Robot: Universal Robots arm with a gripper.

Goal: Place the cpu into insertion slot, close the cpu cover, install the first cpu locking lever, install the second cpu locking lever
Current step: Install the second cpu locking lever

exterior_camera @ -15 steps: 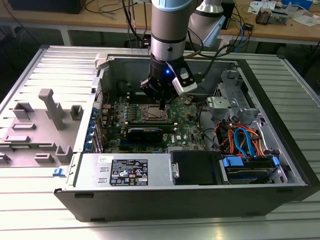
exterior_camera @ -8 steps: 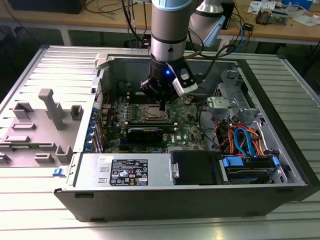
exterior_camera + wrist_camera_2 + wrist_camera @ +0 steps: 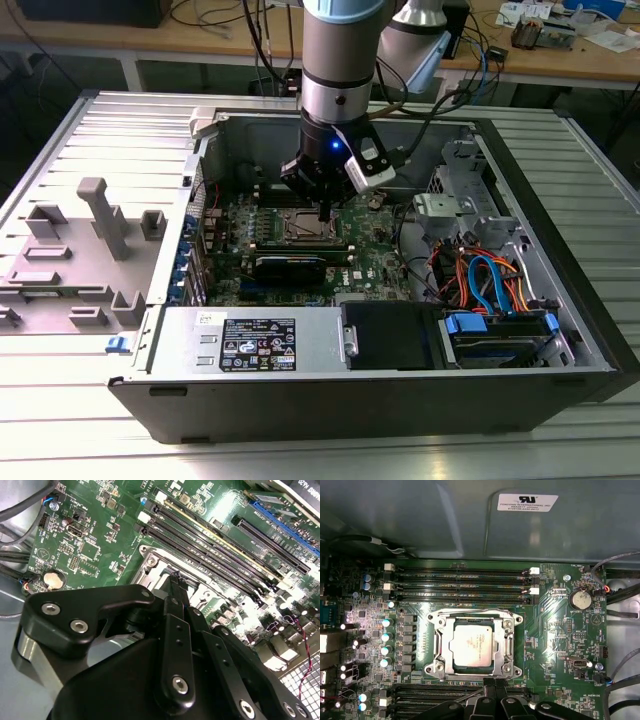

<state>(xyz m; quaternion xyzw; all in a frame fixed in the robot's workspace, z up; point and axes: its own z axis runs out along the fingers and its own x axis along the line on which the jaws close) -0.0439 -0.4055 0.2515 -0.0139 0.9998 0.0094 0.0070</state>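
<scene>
showing its dull silver top, the cpu [image 3: 472,646] sits framed by the cpu cover [image 3: 508,647].

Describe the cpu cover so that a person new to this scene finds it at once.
Find the green motherboard inside the open computer case. Between its two groups of long black memory slots lies the cpu cover, a square silver frame lying flat around the grey cpu. Nothing else there is shiny and windowed.

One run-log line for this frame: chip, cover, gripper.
chip: seated in socket | cover: down over chip | gripper: fingertips together at socket edge, holding nothing visible | levers: cannot tell
</scene>
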